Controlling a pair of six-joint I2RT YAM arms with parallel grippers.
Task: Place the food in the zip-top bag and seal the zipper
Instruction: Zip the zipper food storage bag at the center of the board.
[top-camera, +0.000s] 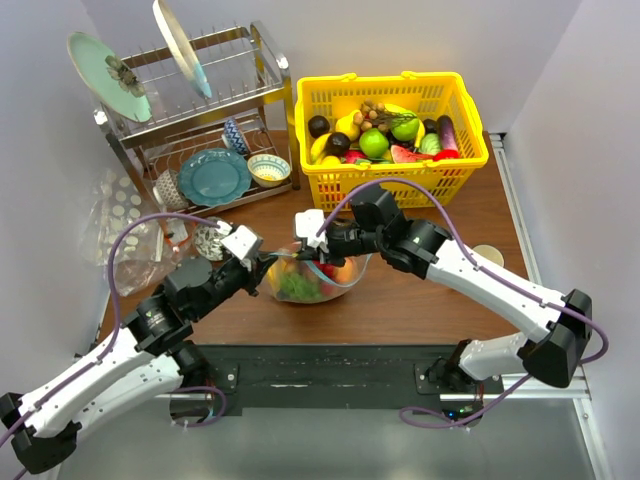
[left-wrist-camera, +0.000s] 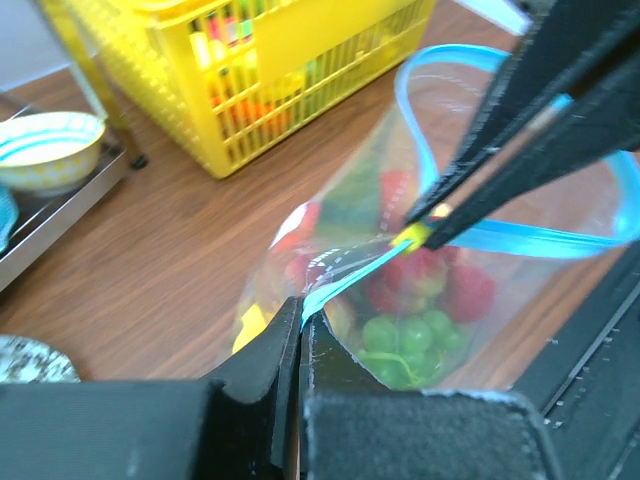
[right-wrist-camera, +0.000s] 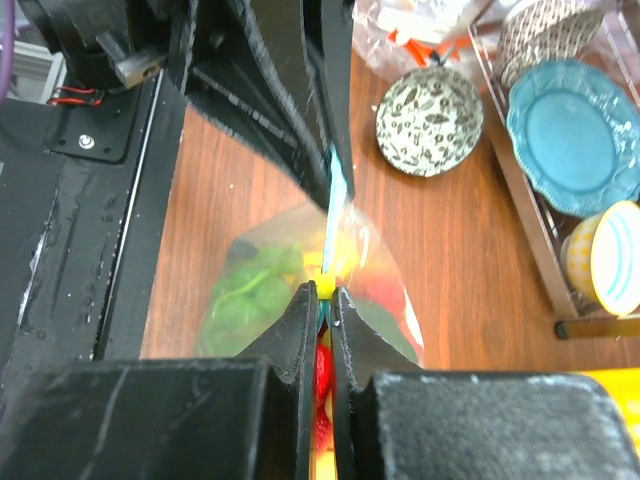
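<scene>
A: On the table (top-camera: 400, 305), between the two arms and just in front of the yellow basket (top-camera: 380, 82) — the zip-top bag (top-camera: 312, 282), loaded with the food (left-wrist-camera: 410, 335): green grapes, red pieces, something yellow.

B: Held how?

A: Clamped at one end of the zipper (left-wrist-camera: 520, 240) by the left gripper (left-wrist-camera: 301, 308), closed tight on the teal strip. Pinched further along by the right gripper (right-wrist-camera: 327, 292), likewise closed on the strip, right at a small yellow tab (left-wrist-camera: 412, 238). A slider, most likely, though hard to say for sure.

B: Sealed yet?

A: Not by the look of it. Pressed together only between the two grips; beyond the right one, gaping in a wide teal loop.

B: Worst case from here?

A: Several. Could slip out of the left grip if pulled hard along the strip — thin, slick plastic, caught only at a corner. Could drag the whole bag sideways instead of closing it, then tip it and spill toward the near edge. Could also skip a stretch of track at the sharp bend of the loop, leaving a gap easily missed from above.

B: And the contents?

A: Close under the strip near the right grip, judging from the left wrist view. Might bulge into the mouth and get caught in the track, stalling the pull or popping it back open.
</scene>
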